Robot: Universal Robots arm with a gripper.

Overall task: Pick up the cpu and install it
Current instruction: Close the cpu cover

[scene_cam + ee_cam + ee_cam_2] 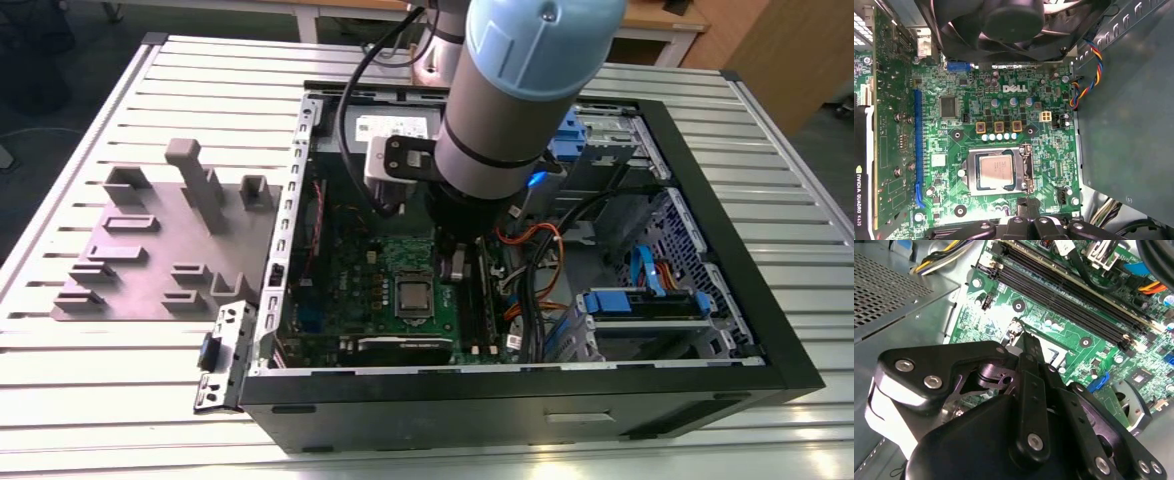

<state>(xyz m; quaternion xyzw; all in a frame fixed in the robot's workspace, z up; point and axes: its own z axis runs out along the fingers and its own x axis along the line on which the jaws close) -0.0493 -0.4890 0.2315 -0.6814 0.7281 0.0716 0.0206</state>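
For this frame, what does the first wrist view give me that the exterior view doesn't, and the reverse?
First wrist view: the case fan above the board, the blue slot and the fan's coloured wires.

Exterior view: the whole computer case on the slatted table, the grey fixture blocks at the exterior view's left, and the arm reaching in.

Both: the cpu lying in its socket on the green motherboard, and the end effector beside the socket.

A slatted metal table (120, 400) with bright glare on its ribs fills the exterior view, wooden desks (667, 25) stand beyond it at twelve o'clock, a wood panel (787, 50) stands at one o'clock, and dark floor (40, 130) shows at ten o'clock.
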